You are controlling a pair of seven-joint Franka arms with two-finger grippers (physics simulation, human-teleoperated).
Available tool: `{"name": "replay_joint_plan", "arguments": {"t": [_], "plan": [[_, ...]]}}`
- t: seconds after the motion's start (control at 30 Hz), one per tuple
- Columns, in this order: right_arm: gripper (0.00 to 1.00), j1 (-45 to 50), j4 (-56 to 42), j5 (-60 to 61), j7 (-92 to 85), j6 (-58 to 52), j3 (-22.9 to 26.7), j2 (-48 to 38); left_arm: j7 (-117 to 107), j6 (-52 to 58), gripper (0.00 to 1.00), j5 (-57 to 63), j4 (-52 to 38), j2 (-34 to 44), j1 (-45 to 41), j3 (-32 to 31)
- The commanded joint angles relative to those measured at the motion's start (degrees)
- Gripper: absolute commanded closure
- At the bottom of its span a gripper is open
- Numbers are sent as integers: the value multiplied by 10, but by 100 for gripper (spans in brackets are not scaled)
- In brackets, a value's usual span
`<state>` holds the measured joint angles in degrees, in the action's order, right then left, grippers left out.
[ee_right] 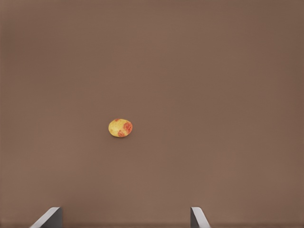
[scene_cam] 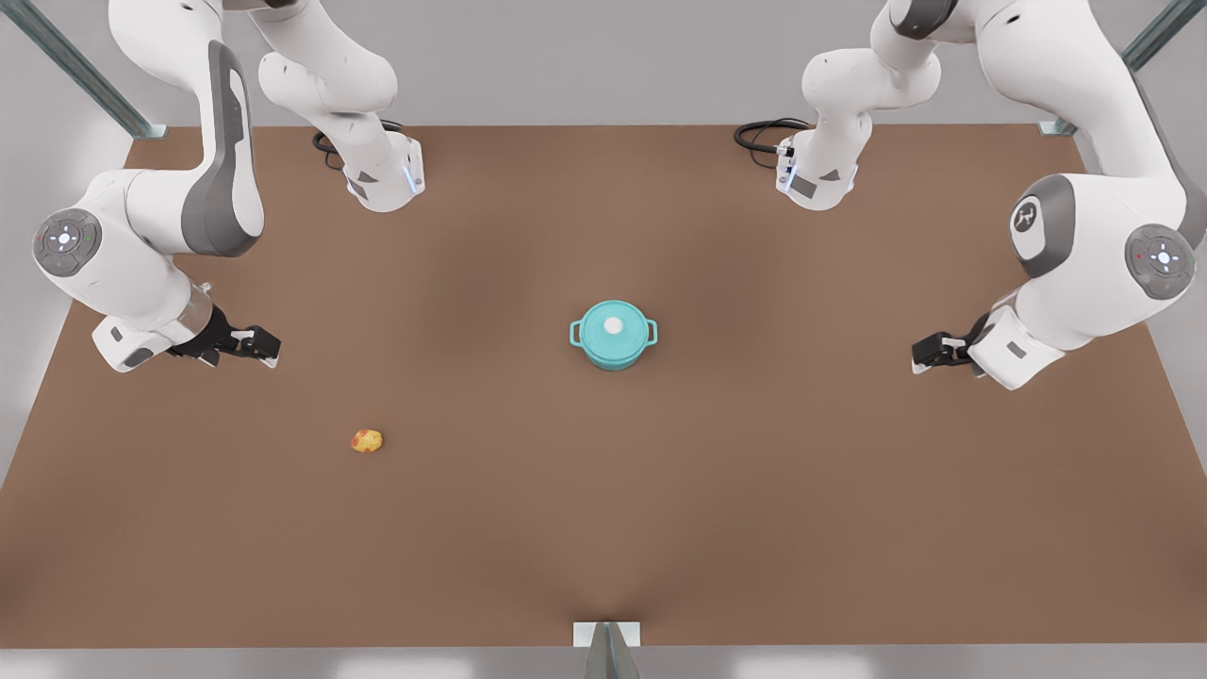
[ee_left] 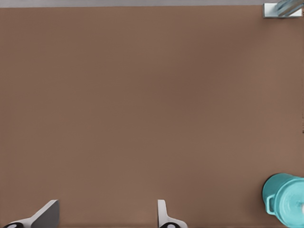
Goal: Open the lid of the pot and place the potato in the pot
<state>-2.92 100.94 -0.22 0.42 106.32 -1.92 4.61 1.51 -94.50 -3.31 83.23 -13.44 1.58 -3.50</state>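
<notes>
We see a broad brown table (scene_cam: 603,528) with a small round teal casserole pot (scene_cam: 614,351) standing near its middle, two little loop handles out to either side, and the flat round teal pot lid (scene_cam: 613,325) with its white knob seated squarely on top, so the pot is closed. The left gripper (scene_cam: 919,355) hangs at the front view's right, fingers spread apart and holding nothing; its wrist view catches the pot at the edge, off to one side of the fingers (ee_left: 163,213). The right gripper (scene_cam: 266,346) hangs at the front view's left, likewise released and empty. The tiny lumpy yellow-orange potato (scene_cam: 367,440) with reddish spots lies on the bare table well apart from the pot, close to the right gripper and ahead of its fingers. We judge the left arm suits the lid and the right arm the potato, with the lid to come off first.
</notes>
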Motion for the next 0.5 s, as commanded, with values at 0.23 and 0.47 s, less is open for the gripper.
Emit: {"name": "replay_joint_plan", "arguments": {"t": [0.23,0.47], "plan": [[0,57,-50,-80,-230,-1,-2,59,-3,21,0,6,4,-6,-57,-53],[0,62,-81,-65,-365,-1,-31,79,-534,-74,0,5,-24,-97,-311,-63]]}}
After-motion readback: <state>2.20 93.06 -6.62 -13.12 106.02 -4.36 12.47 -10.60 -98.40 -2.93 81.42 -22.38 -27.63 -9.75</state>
